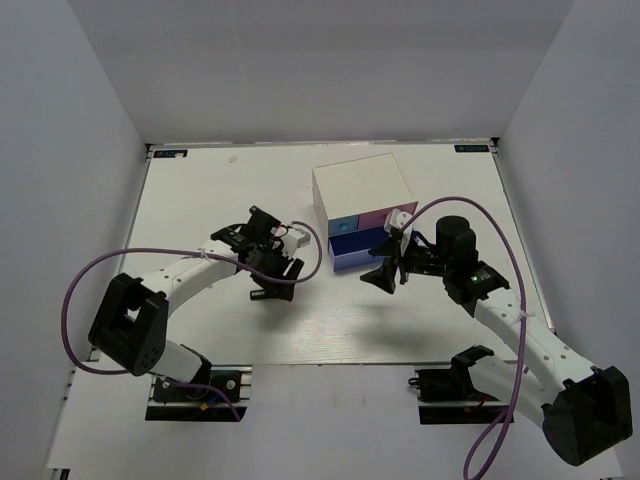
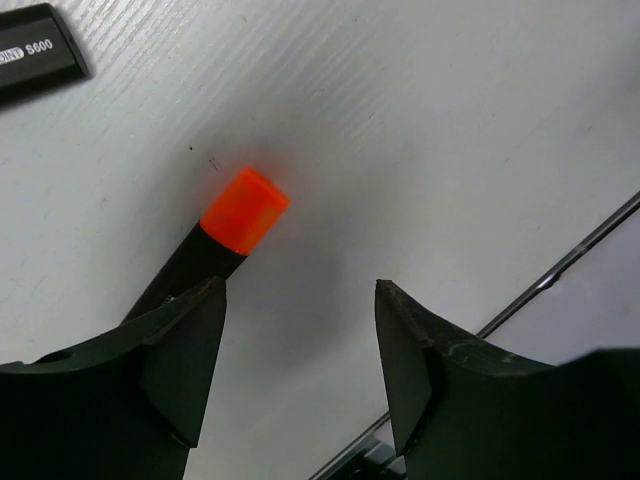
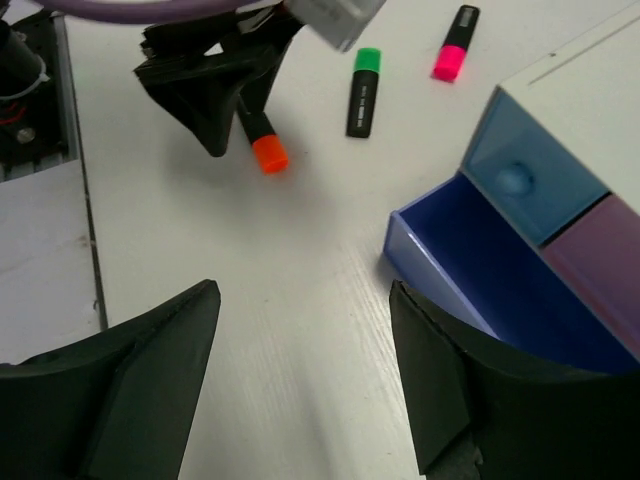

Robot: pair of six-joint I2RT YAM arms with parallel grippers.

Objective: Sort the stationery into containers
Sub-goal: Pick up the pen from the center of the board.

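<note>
While the right end effector [image 3: 302, 300] gaped open, we saw the wide blue-purple drawer [image 3: 470, 270] pulled out just ahead and right of it, blue inner walls showing; the light-blue drawer [image 3: 515, 165] and pink drawer [image 3: 600, 260] were shut. The orange-capped highlighter [image 2: 243, 210] lay partly beneath one finger of the open left end effector [image 2: 300, 290].

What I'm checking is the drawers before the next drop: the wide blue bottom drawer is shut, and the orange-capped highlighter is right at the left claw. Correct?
No: the wide blue bottom drawer is pulled open, as the right wrist view shows. The orange-capped highlighter is indeed right at the left claw.
</note>
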